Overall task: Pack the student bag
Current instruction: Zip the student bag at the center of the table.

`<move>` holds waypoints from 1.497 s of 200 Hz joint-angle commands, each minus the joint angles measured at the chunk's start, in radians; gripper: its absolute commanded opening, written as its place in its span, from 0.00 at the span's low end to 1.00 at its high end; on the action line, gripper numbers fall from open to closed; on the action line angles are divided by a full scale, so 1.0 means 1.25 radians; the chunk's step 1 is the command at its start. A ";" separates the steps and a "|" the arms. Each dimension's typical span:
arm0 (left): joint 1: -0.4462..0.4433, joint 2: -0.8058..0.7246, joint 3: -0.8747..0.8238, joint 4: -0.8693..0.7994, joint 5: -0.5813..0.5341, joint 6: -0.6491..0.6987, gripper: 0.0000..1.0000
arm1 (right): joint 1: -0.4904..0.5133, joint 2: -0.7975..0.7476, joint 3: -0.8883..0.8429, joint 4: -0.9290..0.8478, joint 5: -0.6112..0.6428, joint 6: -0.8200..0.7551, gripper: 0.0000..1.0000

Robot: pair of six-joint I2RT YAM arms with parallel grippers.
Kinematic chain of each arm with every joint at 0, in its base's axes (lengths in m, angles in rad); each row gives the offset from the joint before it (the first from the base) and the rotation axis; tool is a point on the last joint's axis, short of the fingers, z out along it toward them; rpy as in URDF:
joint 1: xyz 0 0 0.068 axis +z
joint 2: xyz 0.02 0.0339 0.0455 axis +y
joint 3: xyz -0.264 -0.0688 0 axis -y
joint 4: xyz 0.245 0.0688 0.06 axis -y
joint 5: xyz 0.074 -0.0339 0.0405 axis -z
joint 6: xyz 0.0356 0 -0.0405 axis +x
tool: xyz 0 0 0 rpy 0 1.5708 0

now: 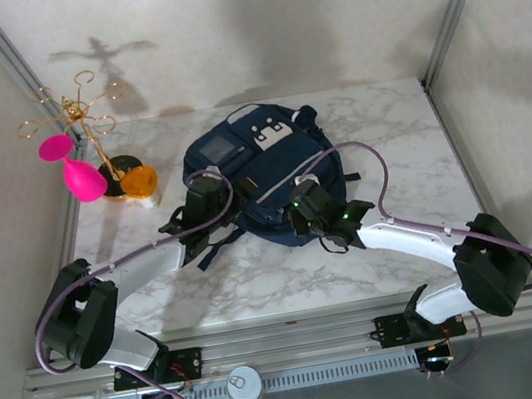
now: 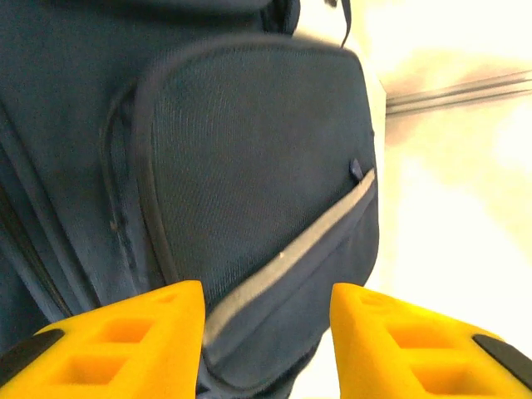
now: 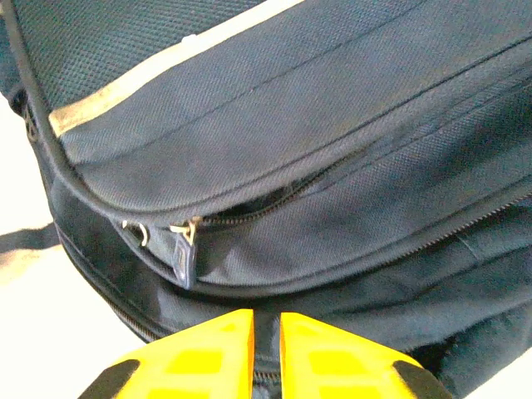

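Bag (image 1: pixel 251 166): lying in the middle of the marble bench (image 1: pixel 388 140), grey-white patches (image 1: pixel 270 128) facing up, dark straps (image 1: pixel 208 249) trailing toward the near edge.

Starting at far left: seeing a gold wire stand (image 1: pixel 80 112) near the back-left corner, a pink drop (image 1: pixel 83 178) just in front of it and an orange thing (image 1: pixel 140 181) beside its base, all sitting apart from the bag's left side.

Moving right: finding the left end effector (image 2: pixel 266 295) hovering at the bag's left flank, released, with yellow fingers (image 2: pixel 125 341) standing well apart and clamping nothing. Looking through that gap in the left wrist view at a navy mesh pocket (image 2: pixel 249 166), with a pale stripe (image 2: pixel 291 249) slanting across its lower part. Touching the fabric or not: impossible to tell.

Further right: finding the right end effector (image 3: pixel 266 314) sitting close against the bag's near right side, fingers nearly together, leaving only a thin slit. Pinching fabric in that slit or letting go: cannot tell. Seeing, just beyond the fingertips, a zip (image 3: pixel 274 195) gaping partly open, two pulls (image 3: pixel 179 237) resting at its left end, and the same pale stripe (image 3: pixel 166 62) running along the panel above.
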 commanded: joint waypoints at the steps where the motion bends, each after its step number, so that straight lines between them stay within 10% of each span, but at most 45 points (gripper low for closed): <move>1: -0.027 -0.010 -0.031 0.052 -0.056 -0.078 0.42 | -0.022 0.039 0.022 0.040 -0.038 0.014 0.18; 63: -0.042 0.059 -0.032 0.116 -0.101 -0.172 0.38 | -0.045 0.101 -0.015 0.201 -0.159 -0.045 0.28; 158: -0.037 0.106 0.020 0.111 -0.114 -0.164 0.01 | -0.052 0.150 -0.035 0.264 -0.173 -0.055 0.34; 243: -0.035 0.068 0.018 0.089 -0.119 -0.157 0.00 | -0.060 0.159 -0.010 0.293 -0.147 -0.100 0.12; 299: 0.031 -0.004 -0.017 0.014 -0.098 -0.074 0.00 | -0.062 0.087 -0.001 0.068 0.005 -0.082 0.00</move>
